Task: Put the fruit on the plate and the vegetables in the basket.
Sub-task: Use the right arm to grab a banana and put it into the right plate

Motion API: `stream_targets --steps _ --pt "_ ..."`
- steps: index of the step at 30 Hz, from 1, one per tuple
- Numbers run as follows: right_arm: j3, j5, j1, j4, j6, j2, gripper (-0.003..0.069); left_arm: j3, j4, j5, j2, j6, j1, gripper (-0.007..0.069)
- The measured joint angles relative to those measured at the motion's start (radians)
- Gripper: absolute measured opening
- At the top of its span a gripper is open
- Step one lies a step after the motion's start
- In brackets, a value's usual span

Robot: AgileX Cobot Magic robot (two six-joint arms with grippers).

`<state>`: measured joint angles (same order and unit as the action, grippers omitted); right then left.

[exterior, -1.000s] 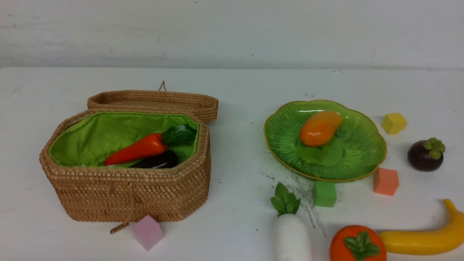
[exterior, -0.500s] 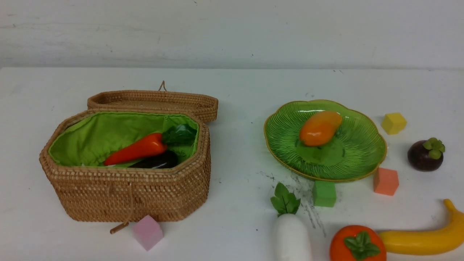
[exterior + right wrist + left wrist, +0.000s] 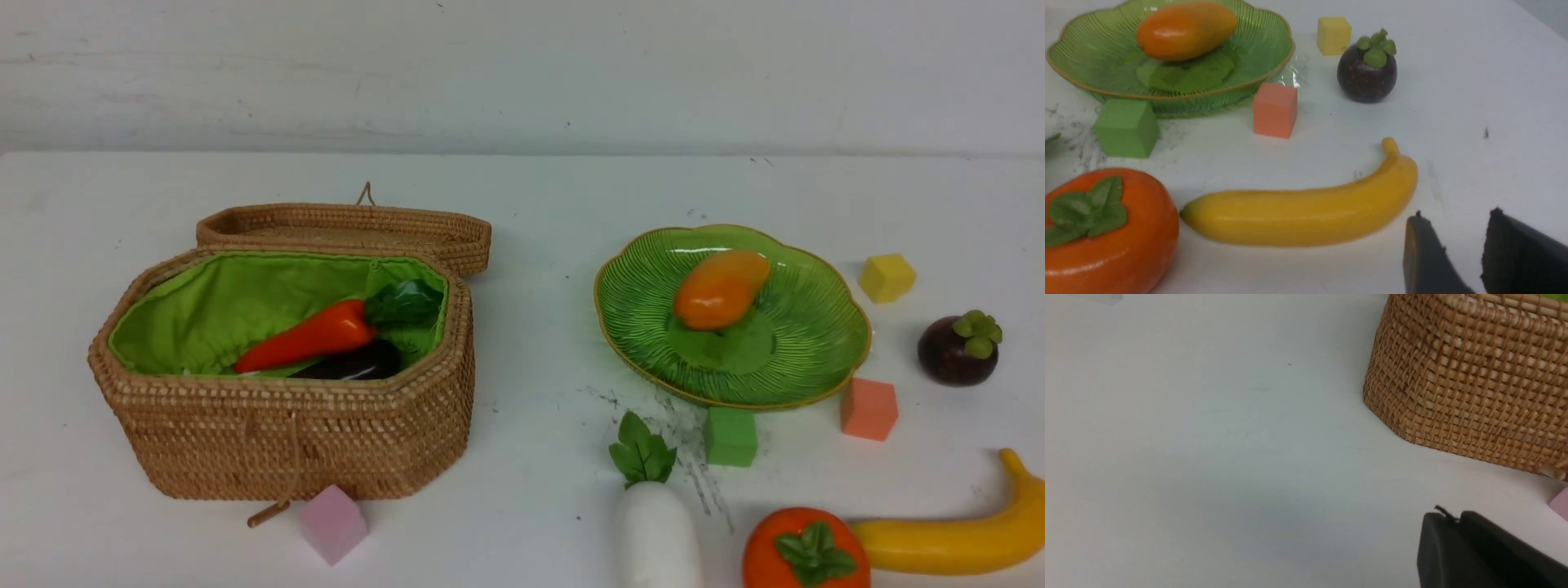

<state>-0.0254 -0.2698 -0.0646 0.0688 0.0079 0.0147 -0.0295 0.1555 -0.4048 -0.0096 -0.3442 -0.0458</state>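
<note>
1. Two of the vegetables, the carrot (image 3: 310, 336) and the eggplant (image 3: 355, 363), lie side by side on the green lining inside the basket (image 3: 286, 441). It stands on the left half of the table (image 3: 531, 204), with its lid (image 3: 343, 224) folded back toward the far edge.
2. One vegetable, the radish (image 3: 657, 535), lies on the bare table at the near edge, right of the middle, with its leaves pointing toward the plate (image 3: 637, 302).
3. On the plate, on the right half of the table, only the mango (image 3: 721, 288) rests.
4. Three fruits sit off the plate. The persimmon (image 3: 804, 549) is at the near edge just beside the radish, and the banana (image 3: 955, 539) is next to it toward the near right corner. The mangosteen (image 3: 957, 349) is close to the right edge, apart from the plate.
5. Left gripper (image 3: 1457, 522): clenched, its fingers pressed together on nothing. It is low over the bare table, near the basket's outer wall but apart from it, and every vegetable is away from it.
6. Right gripper (image 3: 1455, 228): released, with an empty gap between its fingers. The banana lies just beside the fingertips, not between them. The persimmon is farther off, and the mangosteen and plate are well beyond.
7. Four foam cubes are on the table. The pink cube (image 3: 332, 523) is against the basket's near wall. The green cube (image 3: 730, 436) and the orange cube (image 3: 869, 408) are at the plate's near rim, and the yellow cube (image 3: 887, 278) is just right of the plate.
</note>
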Motion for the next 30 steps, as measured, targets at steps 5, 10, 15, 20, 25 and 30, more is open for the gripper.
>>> stream_targets --steps 5,10,15,20,25,30 --pt "0.000 0.263 0.000 -0.059 0.043 0.000 0.0243 0.000 0.000 0.000 0.000 -0.001 0.000 0.0050" --pt "0.000 0.527 0.000 -0.069 0.086 0.000 0.0243 0.000 0.000 0.000 0.000 -0.001 0.000 0.0057" --pt "0.006 0.676 0.000 -0.069 0.277 0.000 0.0243 0.000 0.000 0.000 0.000 -0.001 0.000 0.0061" --pt "0.165 0.500 0.000 -0.049 0.552 -0.029 0.0243 0.000 0.001 0.001 0.000 -0.001 0.000 0.0066" --pt "0.510 0.107 0.000 0.070 0.667 -0.199 0.0243 -0.001 0.001 0.001 0.000 -0.001 0.000 0.0074" --pt "0.864 -0.356 0.000 0.100 0.633 -0.426 0.0243 -0.001 0.001 0.001 0.000 -0.001 0.000 0.0079"
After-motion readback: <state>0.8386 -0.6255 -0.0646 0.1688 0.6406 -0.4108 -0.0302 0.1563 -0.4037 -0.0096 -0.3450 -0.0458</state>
